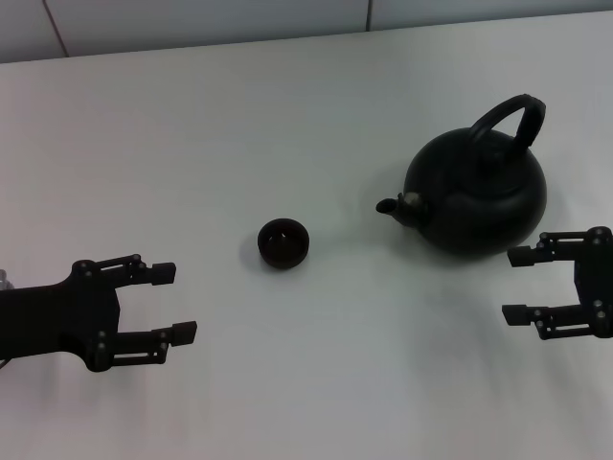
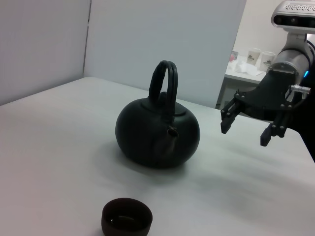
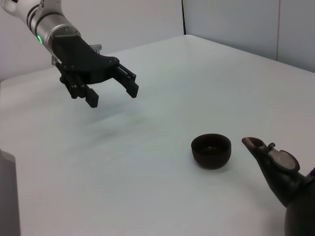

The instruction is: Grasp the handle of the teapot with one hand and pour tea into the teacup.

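Note:
The matte-black teapot (image 1: pixel 477 196) stands upright on the white table at the right, its spout (image 1: pixel 391 206) pointing left towards the teacup. Its arched handle (image 1: pixel 510 117) rises over the top. It also shows in the left wrist view (image 2: pixel 157 135) and partly in the right wrist view (image 3: pixel 290 189). The small dark teacup (image 1: pixel 283 242) sits left of the spout, apart from it; it also shows in both wrist views (image 2: pixel 126 218) (image 3: pixel 211 150). My right gripper (image 1: pixel 517 285) is open and empty, just near-right of the teapot. My left gripper (image 1: pixel 172 302) is open and empty, near-left of the cup.
The white table (image 1: pixel 287 115) ends at a back edge against grey wall panels (image 1: pixel 192 19). In the left wrist view a side shelf with paper cups (image 2: pixel 253 56) stands beyond the table's far edge.

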